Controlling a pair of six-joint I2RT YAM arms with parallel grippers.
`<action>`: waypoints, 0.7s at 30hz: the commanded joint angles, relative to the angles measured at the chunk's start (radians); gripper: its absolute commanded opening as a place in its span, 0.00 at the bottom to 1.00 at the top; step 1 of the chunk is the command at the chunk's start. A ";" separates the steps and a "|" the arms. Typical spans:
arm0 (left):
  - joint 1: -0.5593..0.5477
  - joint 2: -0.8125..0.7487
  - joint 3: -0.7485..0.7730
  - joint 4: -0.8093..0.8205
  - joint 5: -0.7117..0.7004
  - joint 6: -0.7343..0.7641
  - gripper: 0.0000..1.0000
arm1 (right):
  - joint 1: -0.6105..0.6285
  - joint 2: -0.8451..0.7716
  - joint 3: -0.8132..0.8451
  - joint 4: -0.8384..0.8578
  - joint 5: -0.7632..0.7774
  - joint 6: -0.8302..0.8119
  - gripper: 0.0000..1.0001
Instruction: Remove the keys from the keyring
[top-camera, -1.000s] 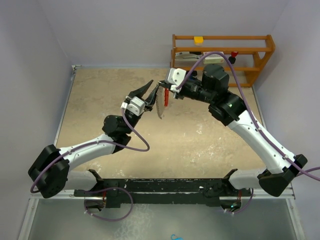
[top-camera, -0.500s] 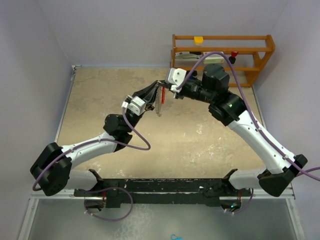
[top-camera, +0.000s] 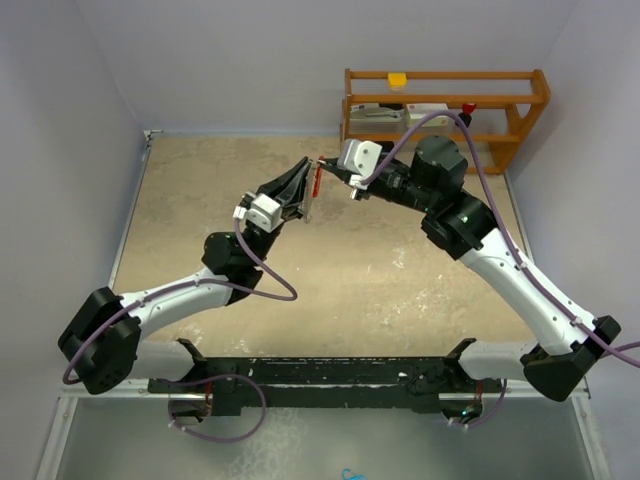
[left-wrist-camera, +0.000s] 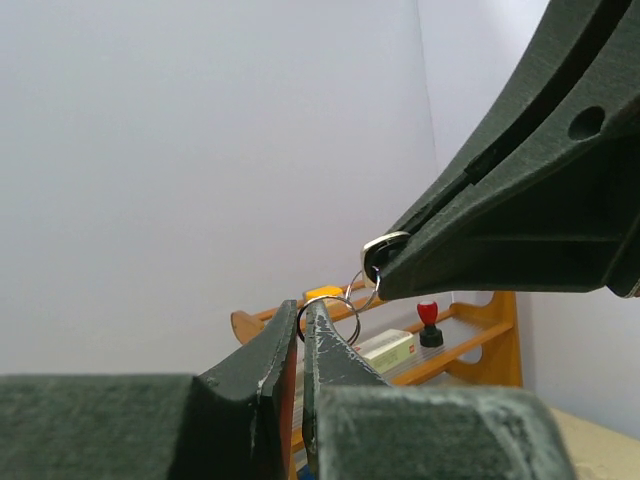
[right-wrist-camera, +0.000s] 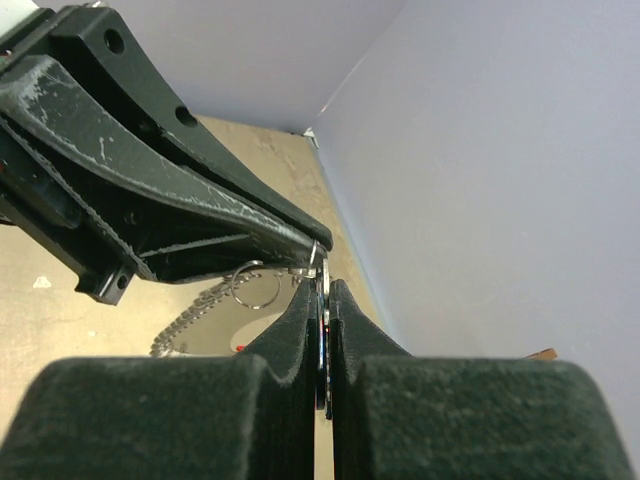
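Closing from slightly apart, the left fingers (left-wrist-camera: 272, 350) are now pinching the thin wire loop (left-wrist-camera: 327, 295) of the red-and-silver chain keyring (top-camera: 316, 180), held aloft over the beige tabletop (top-camera: 200, 210). Right fingers (right-wrist-camera: 298, 325) are clamping what looks like a small silver key (left-wrist-camera: 382, 243). Sliding it slowly along the loop's coil, not yanking, is looking wisest.

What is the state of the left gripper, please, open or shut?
Shut: the left gripper has its fingers pressed together around a small wire ring.
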 joint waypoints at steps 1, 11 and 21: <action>-0.002 -0.038 -0.025 0.129 -0.027 -0.007 0.00 | 0.006 -0.040 -0.026 0.139 0.025 0.043 0.00; -0.001 -0.047 -0.075 0.250 -0.010 -0.019 0.00 | 0.006 -0.035 -0.073 0.250 0.025 0.117 0.00; -0.002 -0.047 -0.111 0.389 -0.015 -0.033 0.00 | 0.005 -0.033 -0.114 0.336 0.004 0.170 0.00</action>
